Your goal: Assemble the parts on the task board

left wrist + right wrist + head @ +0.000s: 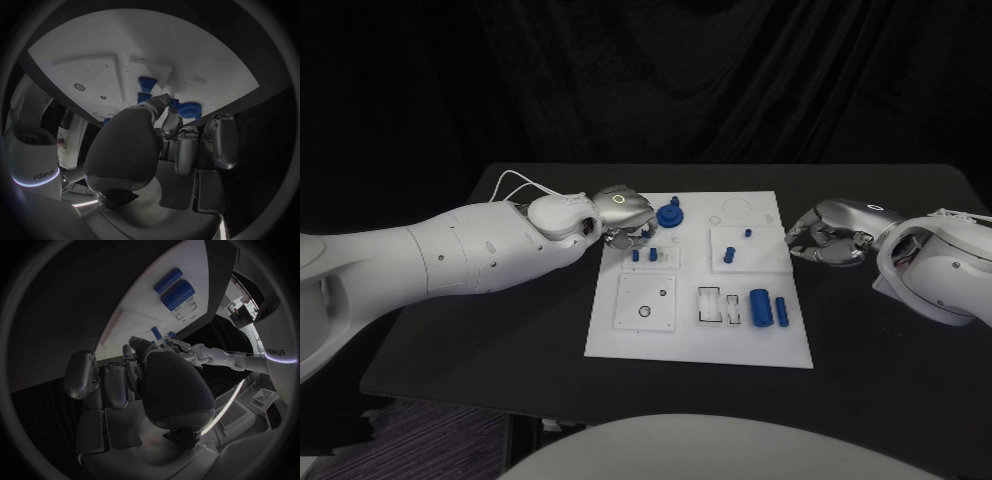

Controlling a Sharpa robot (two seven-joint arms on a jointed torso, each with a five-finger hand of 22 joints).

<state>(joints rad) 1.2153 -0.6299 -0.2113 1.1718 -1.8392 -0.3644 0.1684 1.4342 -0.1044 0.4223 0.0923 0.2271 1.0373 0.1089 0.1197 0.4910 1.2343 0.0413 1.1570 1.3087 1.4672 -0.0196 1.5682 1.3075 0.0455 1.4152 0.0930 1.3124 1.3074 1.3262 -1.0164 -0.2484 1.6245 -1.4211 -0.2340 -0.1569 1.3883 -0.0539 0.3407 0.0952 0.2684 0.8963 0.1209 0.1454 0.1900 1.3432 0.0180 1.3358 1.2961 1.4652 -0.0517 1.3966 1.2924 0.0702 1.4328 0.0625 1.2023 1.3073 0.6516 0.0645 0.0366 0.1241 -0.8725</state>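
— Black table (473, 330), dark curtain behind it. How does the left hand sit?

— The left hand (623, 213) hangs over the far-left corner of the task board (704, 345), the arm reaching in low across the table. Its fingers are curled downward just beside a blue knobbed part (671, 214) that stands upright near the board's far edge. From the left wrist view a fingertip (164, 98) lies right against a blue piece, but whether anything is actually pinched I cannot tell.

— And the other?

— The right hand (826, 235) rests off the board, just beside its right edge, fingers curled inward (nothing visible inside them).

— Farther out on the board?

— Two small blue pegs (643, 255) stand just nearer than the left hand, two more (736, 248) on the raised square toward the right — and two blue cylinders (767, 307) lie side by side near the front-right.
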